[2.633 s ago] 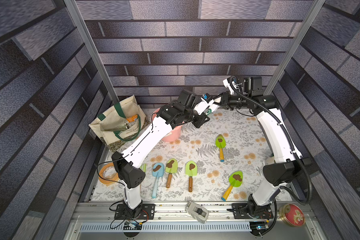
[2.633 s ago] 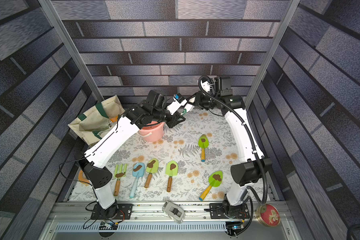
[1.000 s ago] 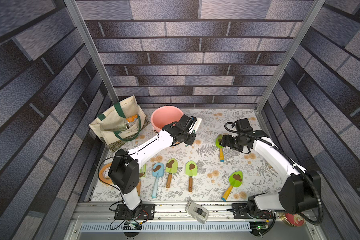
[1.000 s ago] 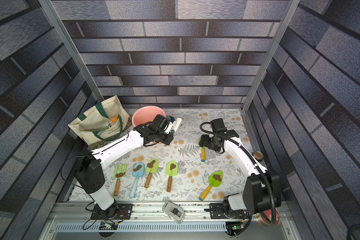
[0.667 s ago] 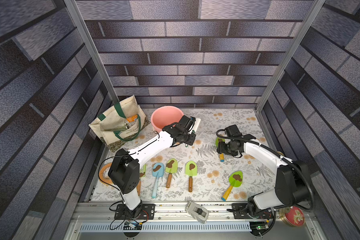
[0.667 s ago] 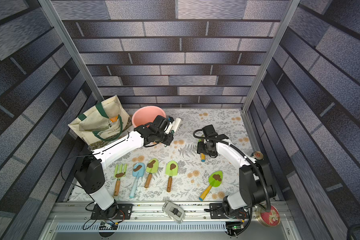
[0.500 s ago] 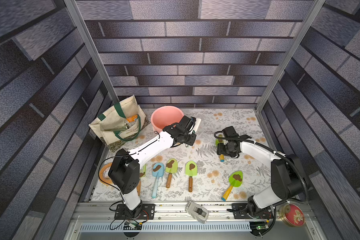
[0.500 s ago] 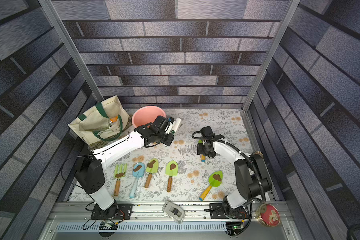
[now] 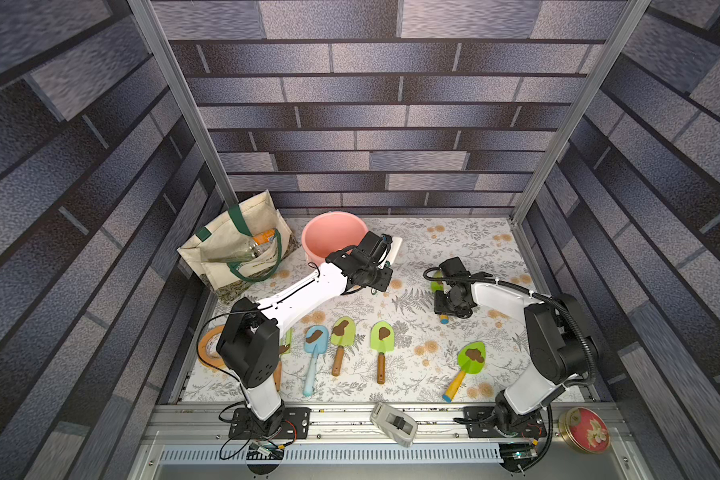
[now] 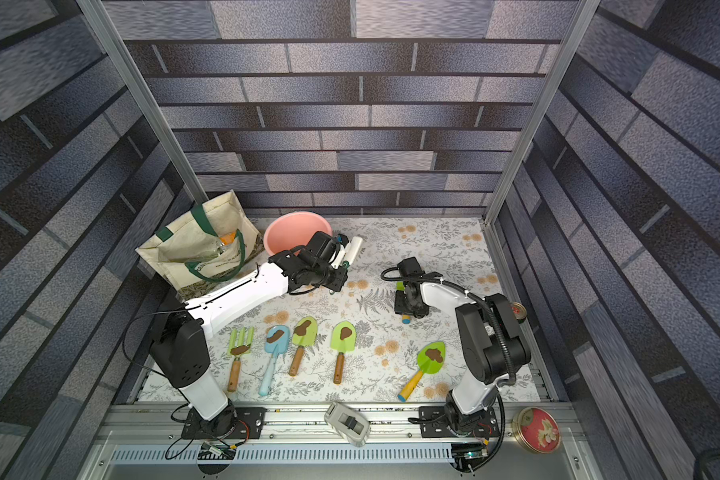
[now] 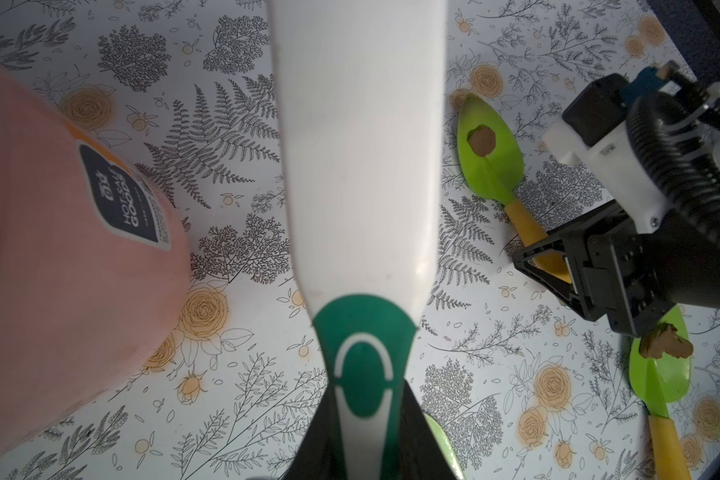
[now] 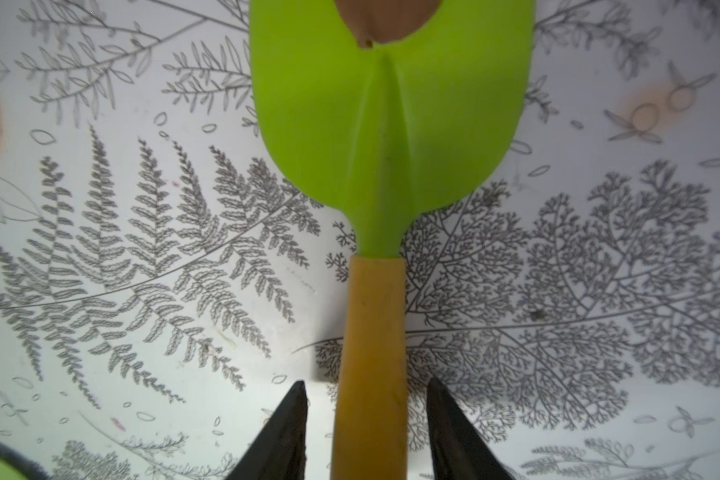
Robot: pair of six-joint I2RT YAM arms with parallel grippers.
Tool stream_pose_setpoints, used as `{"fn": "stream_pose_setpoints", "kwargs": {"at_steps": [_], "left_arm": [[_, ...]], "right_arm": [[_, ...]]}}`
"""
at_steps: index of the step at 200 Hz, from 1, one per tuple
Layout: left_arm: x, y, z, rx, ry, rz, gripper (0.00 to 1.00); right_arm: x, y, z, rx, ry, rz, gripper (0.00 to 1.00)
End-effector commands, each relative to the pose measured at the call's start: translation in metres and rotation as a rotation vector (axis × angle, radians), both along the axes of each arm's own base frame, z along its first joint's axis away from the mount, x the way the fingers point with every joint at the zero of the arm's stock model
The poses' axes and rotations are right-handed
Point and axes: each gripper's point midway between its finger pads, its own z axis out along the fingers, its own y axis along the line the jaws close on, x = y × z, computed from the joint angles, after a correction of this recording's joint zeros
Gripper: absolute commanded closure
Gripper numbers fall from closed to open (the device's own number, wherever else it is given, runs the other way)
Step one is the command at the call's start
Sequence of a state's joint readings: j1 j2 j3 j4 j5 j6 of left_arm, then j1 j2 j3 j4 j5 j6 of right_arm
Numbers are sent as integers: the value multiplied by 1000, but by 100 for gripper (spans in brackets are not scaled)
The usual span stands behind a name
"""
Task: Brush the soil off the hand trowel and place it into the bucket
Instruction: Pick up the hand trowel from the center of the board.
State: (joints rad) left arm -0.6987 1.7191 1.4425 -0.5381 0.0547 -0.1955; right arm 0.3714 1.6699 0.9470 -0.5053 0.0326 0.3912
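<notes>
Right fingers (image 12: pixel 285 436) apart around trowel (image 12: pixel 383 137) handle; left fingers (image 11: pixel 314 449) squeezing brush (image 11: pixel 358 166). Soil (image 12: pixel 385 16) not brushed off yet; bucket (image 9: pixel 327 241), ten o'clock, not reached.

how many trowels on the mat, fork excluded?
5: blue trowel, two green wood-handled trowels beside it, yellow-handled trowel front right, fifth trowel inside the open right gripper. More may be hidden.

Lime-green, yellow-handled trowel (image 12: pixel 385 124) lies flat with brown soil (image 12: pixel 385 20) on its blade; pink bucket (image 9: pixel 329 241) stands upright well apart.
</notes>
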Motion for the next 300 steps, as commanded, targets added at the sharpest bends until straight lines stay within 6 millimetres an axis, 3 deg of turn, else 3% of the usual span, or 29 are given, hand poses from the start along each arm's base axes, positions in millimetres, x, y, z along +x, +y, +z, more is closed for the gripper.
{"fn": "stream_pose_setpoints", "kwargs": {"at_steps": [1, 34, 59, 104, 148, 193, 249, 300], "left_arm": [[0, -4, 20, -30, -28, -11, 100], [3, -7, 23, -44, -33, -9, 100], [3, -9, 26, -45, -39, -29, 100], [-6, -22, 21, -7, -14, -149, 100], [-14, -30, 1, 61, 41, -227, 100], [-44, -44, -11, 81, 96, -349, 100], [-68, -57, -26, 103, 149, -424, 100], [-73, -61, -47, 155, 197, -454, 100]], "right_arm": [[-7, -1, -7, -15, 15, 5, 59], [-10, -3, -12, -23, 31, 3, 74], [-10, -4, -11, -37, 36, 22, 79], [-10, -3, 19, -53, 13, 139, 94], [-16, 8, 53, -5, -27, 279, 96], [-20, 22, 82, 49, 18, 381, 98], [-26, 19, 93, 14, 54, 431, 98], [-33, 21, 98, -44, 76, 475, 98]]}}
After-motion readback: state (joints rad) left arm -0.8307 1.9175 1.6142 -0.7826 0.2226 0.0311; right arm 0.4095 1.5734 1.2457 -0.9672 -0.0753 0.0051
